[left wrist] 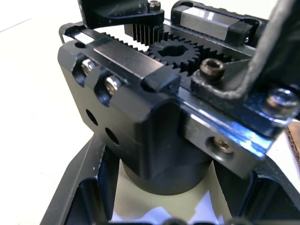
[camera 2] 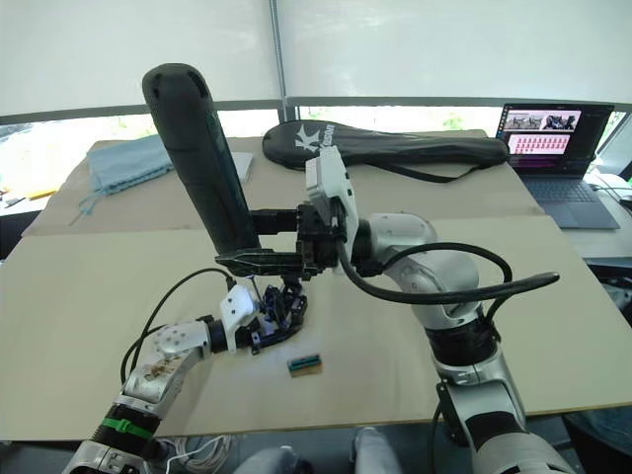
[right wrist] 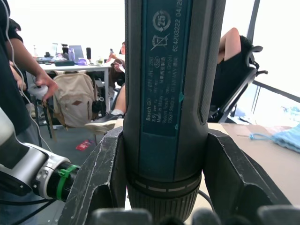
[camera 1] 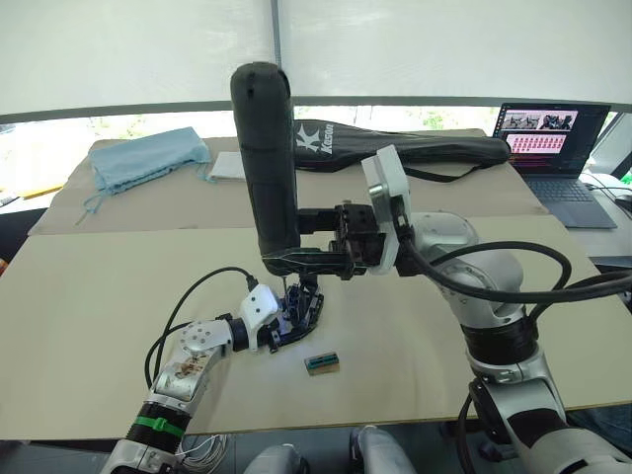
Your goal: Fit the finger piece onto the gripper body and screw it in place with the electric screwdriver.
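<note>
- An office or lab workroom with a robot test bench.
- A wide table (camera 1: 89, 326) covered in beige sheeting stands before a long window with white roller blinds (camera 1: 138, 49).
- At the far right, an open laptop (camera 1: 553, 148) shows a lit screen.
- In the right wrist view, people sit at a desk (right wrist: 75, 68) crowded with gear, a beige backpack (right wrist: 75, 105) beneath it, an office chair (right wrist: 251, 70) nearby.

Beige worktop (camera 1: 89, 326) carries gripper body (camera 1: 296, 314), small green-brown block (camera 1: 323, 362) just beside it; blue cloth (camera 1: 148, 156), black racket bag (camera 1: 415, 150), laptop (camera 1: 551, 148) along far edge.
</note>
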Action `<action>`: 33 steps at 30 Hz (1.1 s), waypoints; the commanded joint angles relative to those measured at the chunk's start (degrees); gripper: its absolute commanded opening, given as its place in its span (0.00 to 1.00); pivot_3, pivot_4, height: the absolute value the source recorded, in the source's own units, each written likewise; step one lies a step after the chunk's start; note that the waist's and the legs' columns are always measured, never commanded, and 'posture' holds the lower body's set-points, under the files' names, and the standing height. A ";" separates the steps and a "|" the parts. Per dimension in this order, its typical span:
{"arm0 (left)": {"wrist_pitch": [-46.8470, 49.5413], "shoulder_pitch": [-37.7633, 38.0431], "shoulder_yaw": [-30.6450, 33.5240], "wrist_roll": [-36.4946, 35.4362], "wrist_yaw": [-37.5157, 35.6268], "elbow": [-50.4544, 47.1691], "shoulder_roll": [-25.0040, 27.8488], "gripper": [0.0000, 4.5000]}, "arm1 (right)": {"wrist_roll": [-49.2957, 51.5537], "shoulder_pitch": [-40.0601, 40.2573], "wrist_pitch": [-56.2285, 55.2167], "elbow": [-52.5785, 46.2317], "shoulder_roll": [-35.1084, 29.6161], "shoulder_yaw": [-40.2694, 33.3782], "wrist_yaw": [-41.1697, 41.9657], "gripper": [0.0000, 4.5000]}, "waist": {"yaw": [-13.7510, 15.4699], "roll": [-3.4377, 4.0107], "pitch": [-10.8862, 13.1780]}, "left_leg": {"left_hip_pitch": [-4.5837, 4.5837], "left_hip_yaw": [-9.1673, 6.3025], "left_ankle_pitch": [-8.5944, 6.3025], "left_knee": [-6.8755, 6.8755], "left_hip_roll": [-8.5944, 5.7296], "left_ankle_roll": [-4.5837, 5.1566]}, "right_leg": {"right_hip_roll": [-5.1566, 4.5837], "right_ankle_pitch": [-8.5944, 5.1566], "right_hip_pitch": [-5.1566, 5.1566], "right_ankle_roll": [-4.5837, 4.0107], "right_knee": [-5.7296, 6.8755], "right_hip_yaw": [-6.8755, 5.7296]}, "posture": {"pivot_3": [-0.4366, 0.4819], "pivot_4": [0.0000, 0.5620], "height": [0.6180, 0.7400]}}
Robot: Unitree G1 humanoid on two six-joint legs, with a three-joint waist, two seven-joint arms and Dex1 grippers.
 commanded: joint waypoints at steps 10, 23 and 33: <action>1.36 4.30 2.88 -1.21 2.07 -1.11 1.81 0.99 | 21.19 -3.18 8.30 -7.47 -6.64 -12.01 1.39 0.42 | -0.08 0.00 0.06 | -0.01 0.01 -0.02 -0.01 0.02 0.04 | -0.01 0.00 0.00 0.00 -0.04 0.03 | 0.48 0.27 1.00; 4.93 17.40 22.09 -23.07 -12.36 -18.23 16.59 0.99 | 13.42 -5.05 39.60 15.22 -58.11 -5.91 8.28 0.42 | 2.83 0.24 1.22 | -0.92 0.09 -0.32 0.23 0.31 0.12 | -0.12 0.20 -0.22 0.05 -0.86 -0.30 | 0.48 0.27 1.00; 3.23 12.90 23.18 -22.79 -18.20 -14.86 21.00 0.99 | -14.36 2.79 30.13 28.31 -60.62 16.91 15.30 0.42 | 2.73 0.61 1.52 | -1.60 0.31 -0.22 0.46 0.30 0.33 | -0.08 0.24 -0.91 0.11 -0.83 -0.32 | 0.48 0.27 1.00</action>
